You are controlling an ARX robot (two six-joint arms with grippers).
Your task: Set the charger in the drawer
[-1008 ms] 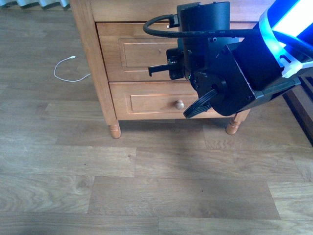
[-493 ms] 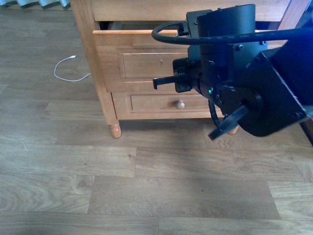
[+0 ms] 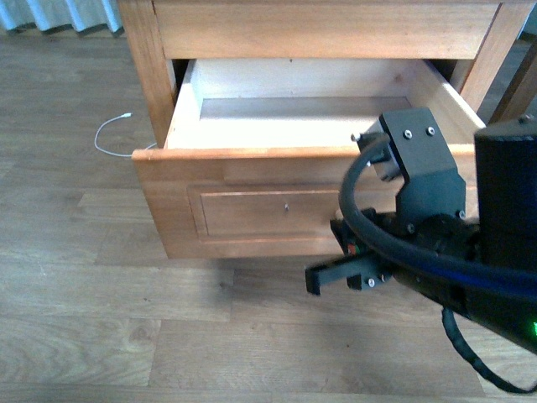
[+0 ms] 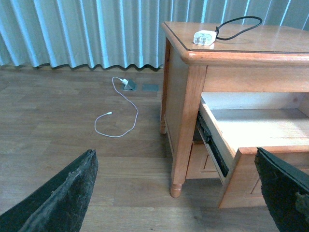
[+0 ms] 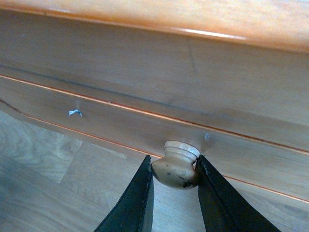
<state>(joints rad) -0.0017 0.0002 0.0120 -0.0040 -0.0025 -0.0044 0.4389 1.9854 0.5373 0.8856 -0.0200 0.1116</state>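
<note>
The charger lies on top of the wooden counter, near its front corner on the curtain side, a small white block resting flat. Its thin black cable loops away behind it across the same top. The charger is outside the drawer and well above it, and neither claw touches it.

Just under the counter top, the drawer stands far open, its pale inner floor and side walls lit in the front view. Its recessed front panel carries a small dark dot.

The right claw is clamped on the drawer's round pale knob, one dark finger pressed to each side of it. In the front view the black right arm covers that part of the drawer front.

The left claw hangs off to the side of the counter with its fingers spread wide apart, holding nothing.

On the wood floor beside the counter lies a thin white cable in a loose curl, running back toward a pale blue curtain.
</note>
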